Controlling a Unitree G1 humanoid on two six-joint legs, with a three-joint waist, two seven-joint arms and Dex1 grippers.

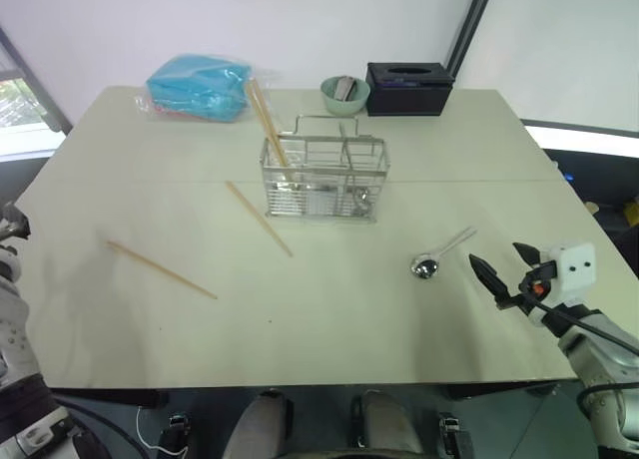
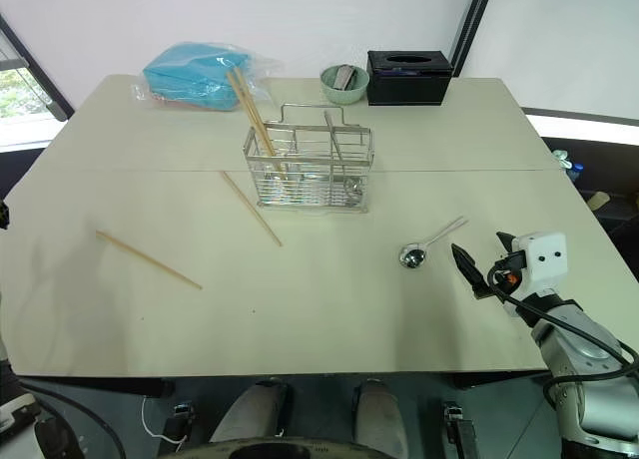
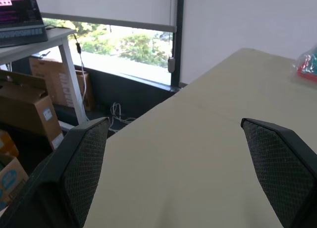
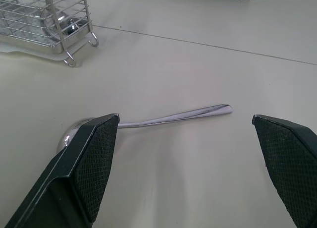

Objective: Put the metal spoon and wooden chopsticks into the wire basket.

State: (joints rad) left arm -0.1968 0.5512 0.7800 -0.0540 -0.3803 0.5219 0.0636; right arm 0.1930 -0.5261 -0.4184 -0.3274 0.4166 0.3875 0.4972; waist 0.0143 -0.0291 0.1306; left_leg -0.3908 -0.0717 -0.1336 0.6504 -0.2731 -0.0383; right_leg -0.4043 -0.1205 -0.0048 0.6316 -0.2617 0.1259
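A: Head views — what is being listed?
B: The wire basket (image 1: pixel 324 179) is being shown mid-tabletop, chopsticks (image 1: pixel 268 124) leaning inside; two more (image 1: pixel 259 219) (image 1: pixel 162 269) are lying toward the left edge.

A: Wrist views?
B: The metal spoon (image 4: pixel 148 122) is being framed between the right gripper's (image 4: pixel 185 163) wide-spread fingers near the right edge, untouched. The left gripper (image 3: pixel 183 171) is being held wide over the left corner.

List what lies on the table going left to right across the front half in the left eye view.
Loose wooden chopstick → second loose chopstick → metal spoon → right end effector, open above the table's right edge.
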